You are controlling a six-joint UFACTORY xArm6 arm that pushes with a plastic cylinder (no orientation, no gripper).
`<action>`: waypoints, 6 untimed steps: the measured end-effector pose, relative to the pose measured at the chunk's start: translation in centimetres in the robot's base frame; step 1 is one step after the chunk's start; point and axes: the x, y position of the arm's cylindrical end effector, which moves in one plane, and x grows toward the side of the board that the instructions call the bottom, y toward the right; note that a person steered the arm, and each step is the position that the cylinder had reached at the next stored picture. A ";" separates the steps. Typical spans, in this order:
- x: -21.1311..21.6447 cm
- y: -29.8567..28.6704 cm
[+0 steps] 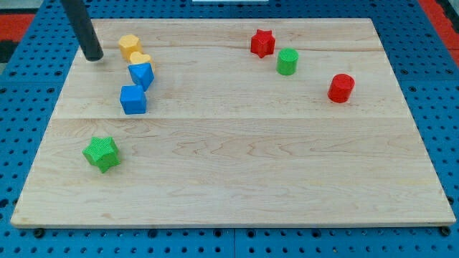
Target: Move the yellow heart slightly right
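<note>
Nearest you, toward the view's bottom left, sits one green star [101, 153], matte and chunky, alone on the pale wooden surface [244, 165], whose planks run left to right with a fine grain. Around the surface you see blue pegboard [445, 93] dotted with holes.

Further up the left side, a blue cube [133, 99] stands just below a blue triangular block [141, 74]; the two look close to touching. That makes two blue blocks.

Pressed against the upper edge of that triangular block is your yellow heart [140, 59], partly hidden by it, so you cannot tell from here which way it points or how its long axis lies. Just above and to the view's left of it is a second yellow block [129, 45], roughly hexagonal; the two yellows seem to touch.

Your tool is a plain dark rod with nothing to open or close; it grips nothing. My tip [94, 56] rests at the view's left of the yellow pair, near them but clear of both.

On the right side you find a red cylinder [341, 87], then a green cylinder [287, 61], and farthest back a red star [262, 43] just beside it. Count two red, two green.
</note>
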 end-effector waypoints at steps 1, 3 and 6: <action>-2.9 1.2; -3.8 3.8; 2.0 5.2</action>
